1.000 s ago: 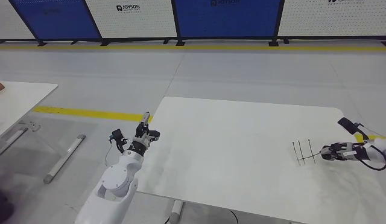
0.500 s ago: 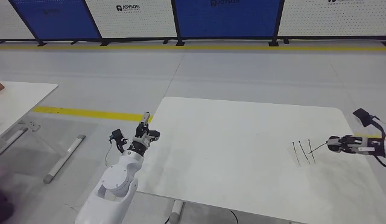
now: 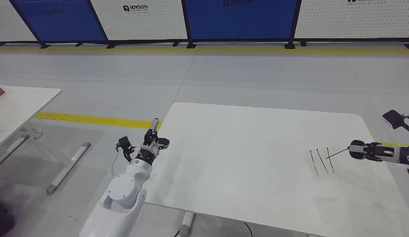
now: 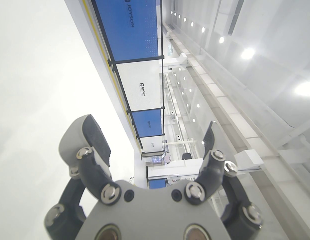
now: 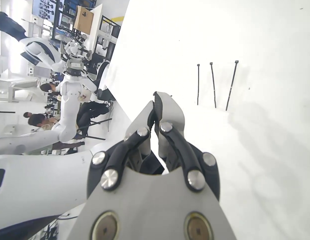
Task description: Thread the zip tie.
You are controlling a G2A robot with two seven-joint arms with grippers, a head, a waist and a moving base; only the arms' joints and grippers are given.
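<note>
Three black zip ties (image 3: 321,160) lie side by side on the white table (image 3: 255,154) near its right end; in the right wrist view these zip ties (image 5: 213,86) lie apart from each other. My right gripper (image 3: 353,150) hovers just right of them, shut on a fourth zip tie (image 3: 337,153) that sticks out toward the others. In its own view the right gripper (image 5: 155,98) has its fingers pressed together. My left gripper (image 3: 153,131) stands at the table's left edge. In its own view the left gripper (image 4: 149,126) is open with nothing between its fingers.
The table's right edge (image 3: 383,167) runs close under my right arm. Another white table (image 3: 22,106) stands off to the left, with a grey bar (image 3: 67,168) on the floor between. The table's middle is bare.
My right gripper has drawn back to the right, away from the ties on the table, carrying one tie with it. The left arm has not moved.
</note>
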